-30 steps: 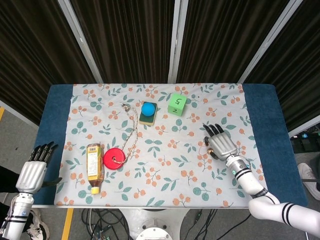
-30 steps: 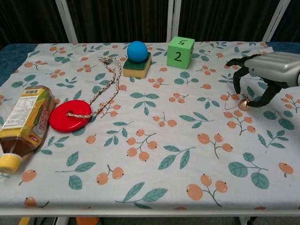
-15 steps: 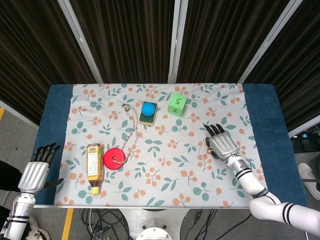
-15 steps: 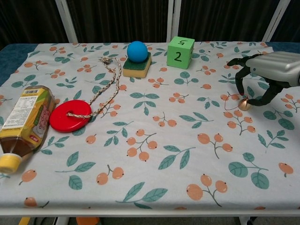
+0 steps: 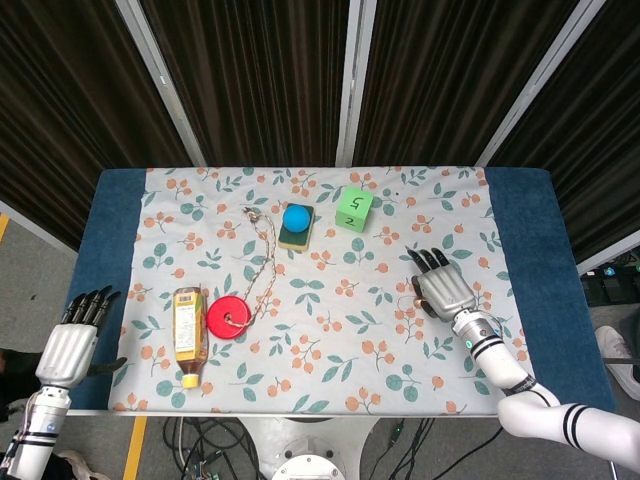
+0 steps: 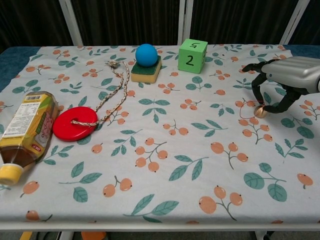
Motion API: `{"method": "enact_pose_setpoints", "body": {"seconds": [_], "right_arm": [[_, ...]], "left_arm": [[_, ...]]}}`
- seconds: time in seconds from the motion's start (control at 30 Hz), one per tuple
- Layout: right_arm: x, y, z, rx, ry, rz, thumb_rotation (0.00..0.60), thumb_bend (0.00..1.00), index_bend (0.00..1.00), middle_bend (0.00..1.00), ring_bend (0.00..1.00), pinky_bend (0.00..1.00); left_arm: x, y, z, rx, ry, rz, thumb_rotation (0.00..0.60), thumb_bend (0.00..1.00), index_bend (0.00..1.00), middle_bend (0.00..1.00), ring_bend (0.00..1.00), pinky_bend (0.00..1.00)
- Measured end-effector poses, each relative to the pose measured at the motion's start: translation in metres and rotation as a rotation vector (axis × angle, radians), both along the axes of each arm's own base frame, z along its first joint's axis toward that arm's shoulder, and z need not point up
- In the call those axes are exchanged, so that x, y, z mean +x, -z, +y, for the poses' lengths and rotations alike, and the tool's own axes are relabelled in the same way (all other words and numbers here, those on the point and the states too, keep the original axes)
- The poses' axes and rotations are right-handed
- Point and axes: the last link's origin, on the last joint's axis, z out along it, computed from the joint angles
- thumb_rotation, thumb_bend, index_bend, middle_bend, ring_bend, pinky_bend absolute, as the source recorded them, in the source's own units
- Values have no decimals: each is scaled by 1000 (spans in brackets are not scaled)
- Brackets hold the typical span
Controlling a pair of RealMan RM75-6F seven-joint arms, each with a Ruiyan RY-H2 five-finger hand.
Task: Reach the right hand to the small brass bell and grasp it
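The small brass bell (image 6: 260,111) sits on the floral cloth at the right side, with a thin red loop lying to its left. My right hand (image 6: 287,75) hovers over it, palm down, fingers curled down around it. One finger stands just left of the bell and the thumb comes in from its right, close to it; I see no firm pinch. In the head view the bell (image 5: 417,299) peeks out at the left edge of the right hand (image 5: 441,288). My left hand (image 5: 70,343) hangs off the table's left edge, fingers extended and holding nothing.
A green numbered cube (image 6: 192,55) and a blue ball on a yellow sponge (image 6: 146,62) stand at the back. A red disc (image 6: 75,123) with a braided rope and a lying tea bottle (image 6: 24,133) are at the left.
The right hand has stayed over the bell, its fingers shifting only slightly around it. The left hand dropped a little lower beside the table.
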Motion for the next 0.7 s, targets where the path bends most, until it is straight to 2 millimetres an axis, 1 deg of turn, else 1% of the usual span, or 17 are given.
{"method": "enact_pose_setpoints", "body": {"seconds": [0.5,0.7], "right_arm": [[-2,0,-1,-2,8,4,600,298,602,61,0,0],[-1,0,-2,-6,6,-1,600,362,637,71,0,0]], "left_arm": [[-1,1,0,-4,-5,-1,600,0,0,0,0,7],[-2,1,-1,-3,-7,-2,600,0,0,0,0,7]]}}
